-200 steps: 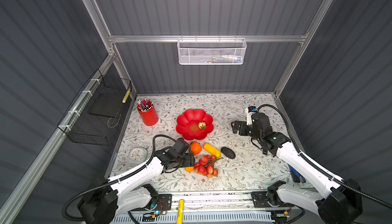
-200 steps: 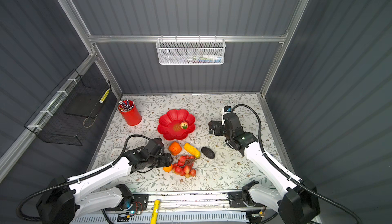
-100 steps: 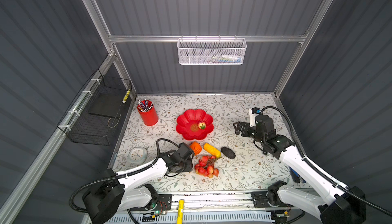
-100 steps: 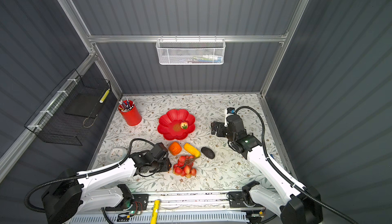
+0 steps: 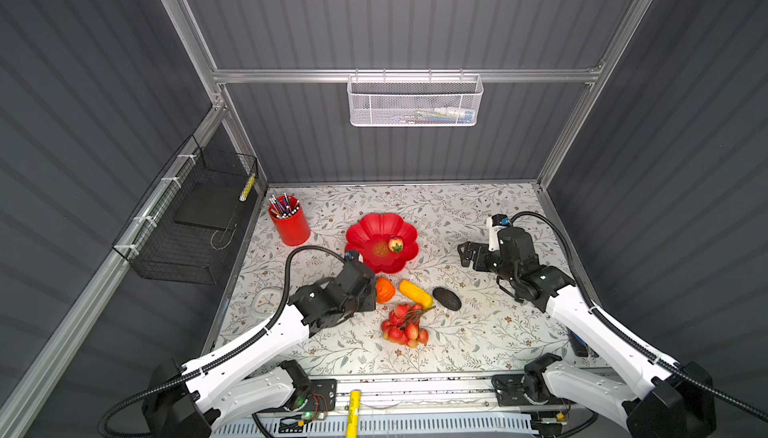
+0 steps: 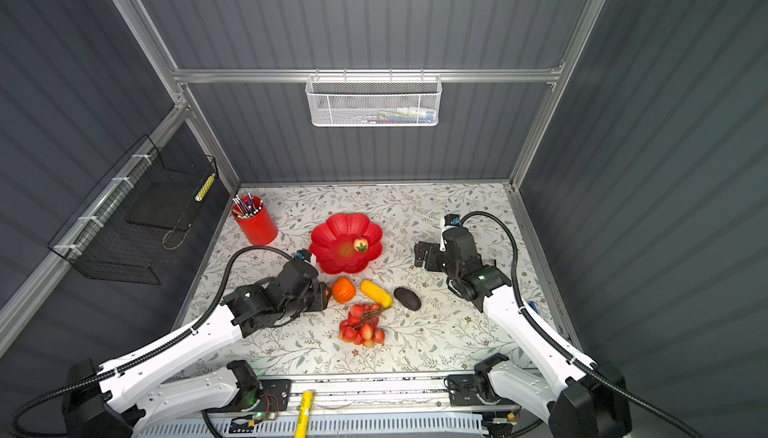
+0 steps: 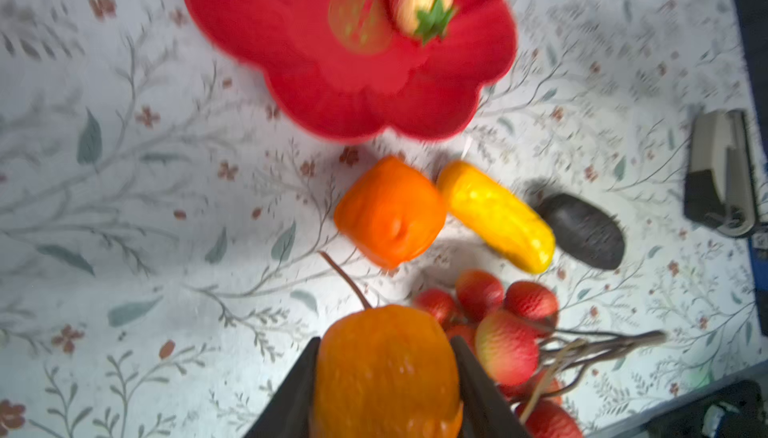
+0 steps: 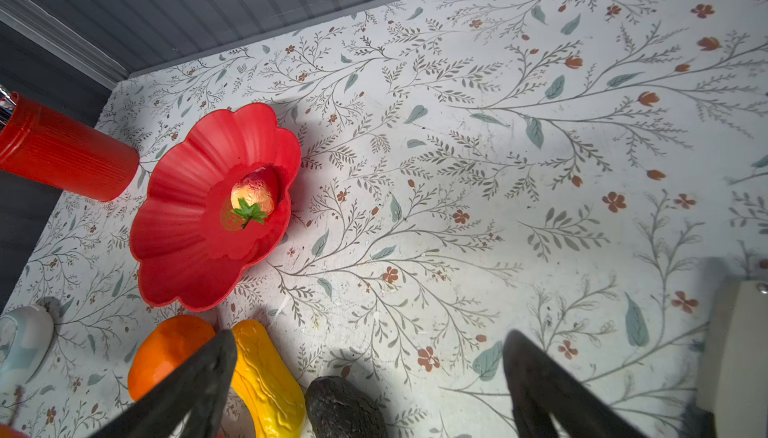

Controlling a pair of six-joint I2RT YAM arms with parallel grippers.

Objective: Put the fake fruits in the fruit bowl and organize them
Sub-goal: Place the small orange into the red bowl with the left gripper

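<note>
Small orange (image 7: 386,390) was clamped in the left gripper (image 7: 384,342), apparently for carrying to the red bowl (image 7: 291,83) holding one strawberry (image 7: 422,0); right gripper (image 8: 370,336) stood wide apart, empty.

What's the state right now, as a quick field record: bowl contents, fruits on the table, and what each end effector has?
in fruit bowl: strawberry, beside the gold centre
on table: lobed orange fruit, yellow oblong, avocado, berry bunch, all on the robot's side of the bowl
left end effector: closed on small round orange
right end effector: open, empty, right of the bowl
not yet in bowl: five fruits
</note>
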